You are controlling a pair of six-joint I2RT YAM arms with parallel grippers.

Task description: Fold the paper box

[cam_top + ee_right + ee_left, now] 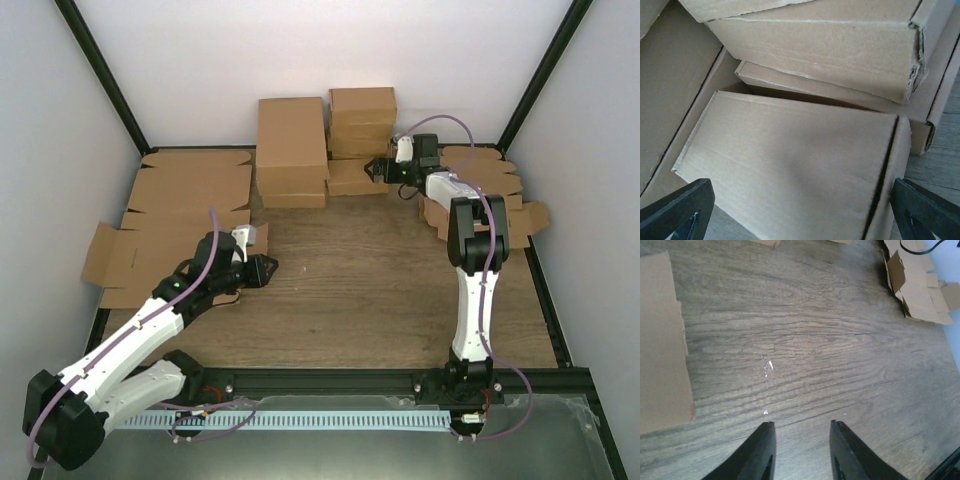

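Note:
The paper box is a small folded brown carton lying on the table at the back, against the foot of the box stacks. My right gripper reaches over its right end and stands wide open. In the right wrist view its two fingers flank the box's near end without visibly pressing on it. My left gripper hovers well above bare wood at the left. Its jaws are a little apart with nothing between them.
A stack of long boxes and a stack of small boxes stand at the back centre. Flat unfolded cardboard covers the left side. More flat pieces lie at the right, under the right arm.

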